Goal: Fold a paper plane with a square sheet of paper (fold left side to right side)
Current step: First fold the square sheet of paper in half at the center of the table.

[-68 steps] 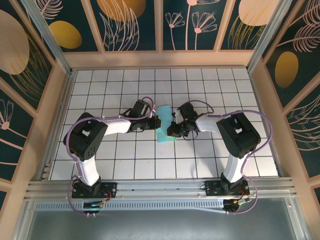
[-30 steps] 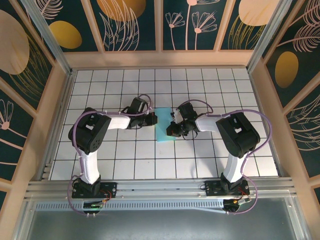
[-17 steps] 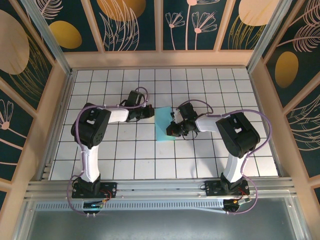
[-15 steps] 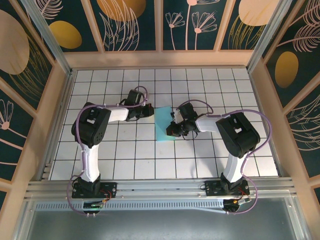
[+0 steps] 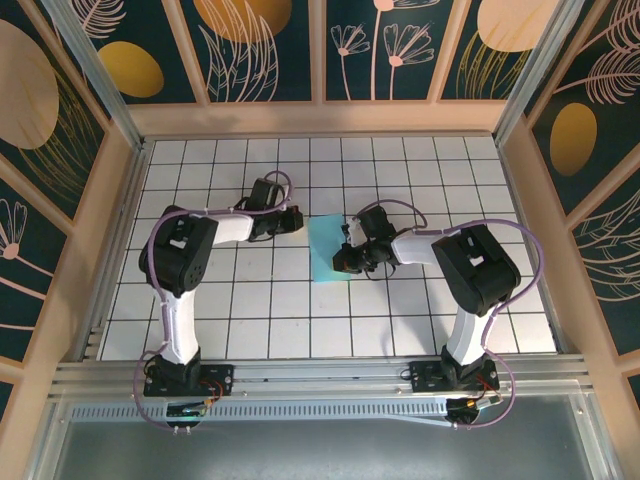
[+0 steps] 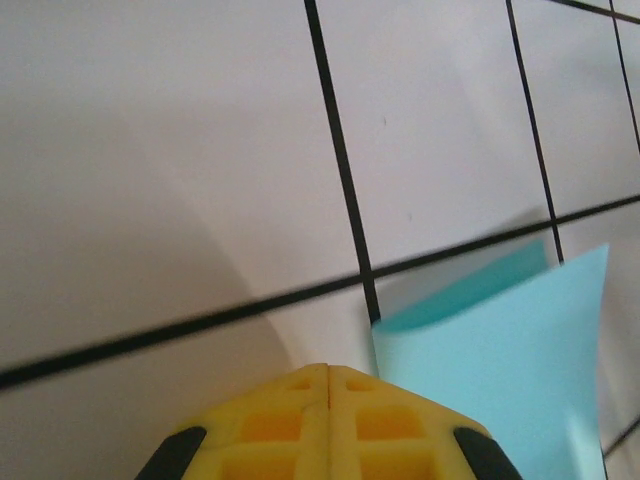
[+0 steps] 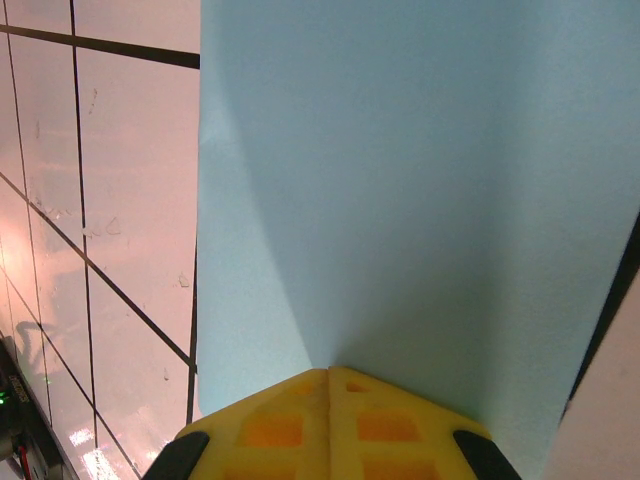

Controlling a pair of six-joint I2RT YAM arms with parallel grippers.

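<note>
Yellow and ribbed, the fingers of the left hand (image 6: 328, 372) are closed flat against each other with nothing between them. This hand sits just off the paper's (image 6: 490, 350) left edge, not touching it, and low over the white tabletop (image 5: 250, 310). The right hand (image 7: 328, 372) is closed as well, its tips on the paper's lower part and apparently bearing down on it. Whether an edge is nipped between the fingers I cannot tell.

The paper lies as a narrow, upright light-blue strip between the two hands, so the left-to-right fold looks already laid over and in need of creasing.

It should handle as very light, thin, limp stuff that slides easily on the glossy tiles and dents or tears under a hard pinch. I judge it best pinned flat near the free edges with one hand. The other hand can then run along the folded left edge, or lift a corner only where it stands proud.

The overhead view gives the whole strip and how far each hand stands from it. It hides that the top layer is not flat. The left wrist view shows the corner nearest it curling up, with a darker underside and a shadow beneath. The right wrist view shows a smooth, unwrinkled face running away from the fingers, with a dark grid line (image 7: 610, 300) just past the paper's right edge
</note>
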